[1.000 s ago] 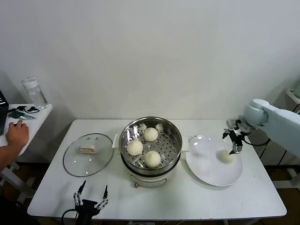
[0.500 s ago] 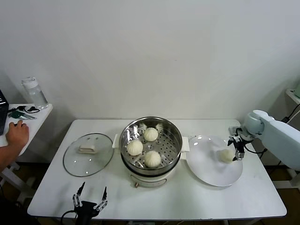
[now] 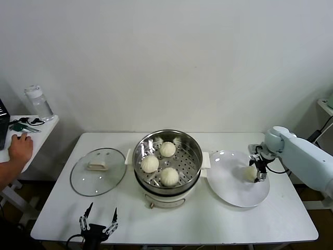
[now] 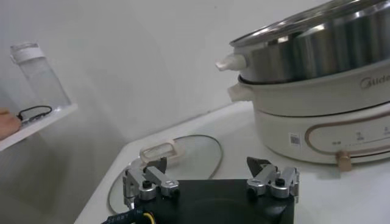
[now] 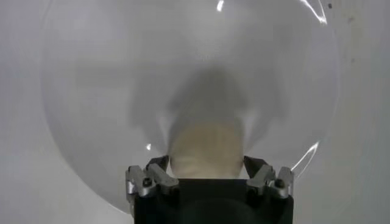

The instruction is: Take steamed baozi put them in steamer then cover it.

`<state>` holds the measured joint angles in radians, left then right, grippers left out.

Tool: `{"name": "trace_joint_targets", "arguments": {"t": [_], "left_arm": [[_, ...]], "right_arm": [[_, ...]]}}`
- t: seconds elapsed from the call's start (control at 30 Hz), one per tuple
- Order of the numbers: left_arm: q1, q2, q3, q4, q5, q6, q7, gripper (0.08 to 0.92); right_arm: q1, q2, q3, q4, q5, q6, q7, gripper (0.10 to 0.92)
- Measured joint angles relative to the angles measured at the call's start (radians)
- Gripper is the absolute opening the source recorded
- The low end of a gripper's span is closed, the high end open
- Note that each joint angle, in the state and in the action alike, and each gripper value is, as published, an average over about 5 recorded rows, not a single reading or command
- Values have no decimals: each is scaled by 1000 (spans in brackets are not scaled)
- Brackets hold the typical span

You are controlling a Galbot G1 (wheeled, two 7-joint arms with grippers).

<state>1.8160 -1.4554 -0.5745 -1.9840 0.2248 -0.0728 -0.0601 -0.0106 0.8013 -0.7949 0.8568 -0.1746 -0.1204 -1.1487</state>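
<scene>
Three steamed baozi (image 3: 167, 149) lie on the perforated tray inside the steel steamer (image 3: 167, 133) at the table's middle. One more baozi (image 3: 251, 172) rests on the white plate (image 3: 229, 185) to the right. My right gripper (image 3: 258, 171) is down over it, fingers open on both its sides; the right wrist view shows this baozi (image 5: 204, 149) filling the right gripper (image 5: 205, 169). The glass cover (image 3: 98, 174) lies flat left of the steamer. My left gripper (image 3: 97, 222) hangs open by the table's front edge, with the cover (image 4: 189, 152) and steamer (image 4: 317, 55) ahead of the left gripper (image 4: 207, 169).
A side table at the far left holds a clear bottle (image 3: 39, 102) and keys, with a person's hand (image 3: 18, 148) resting on it. The plate (image 5: 91, 91) sits near the table's right edge.
My right gripper came down around the baozi on the plate and its fingers are just starting to close. The left arm has not moved.
</scene>
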Motion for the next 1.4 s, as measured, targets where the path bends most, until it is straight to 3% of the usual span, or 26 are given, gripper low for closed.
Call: {"name": "trace_joint_targets", "arguments": {"t": [0.47,1.03,1.4], "left_arm": [[2,0,5,-3,3,-1,-1,823],[-8,11,41,-22,5,-1,2,823],[4,22,57,-37,0,-13,1,823]], "right_arm": [[98,-14,-87,35,106,-29,11,704],[654,75,-552,258,611,-156,80,696],[815,205,-721,422,886,-281,186,703]]}}
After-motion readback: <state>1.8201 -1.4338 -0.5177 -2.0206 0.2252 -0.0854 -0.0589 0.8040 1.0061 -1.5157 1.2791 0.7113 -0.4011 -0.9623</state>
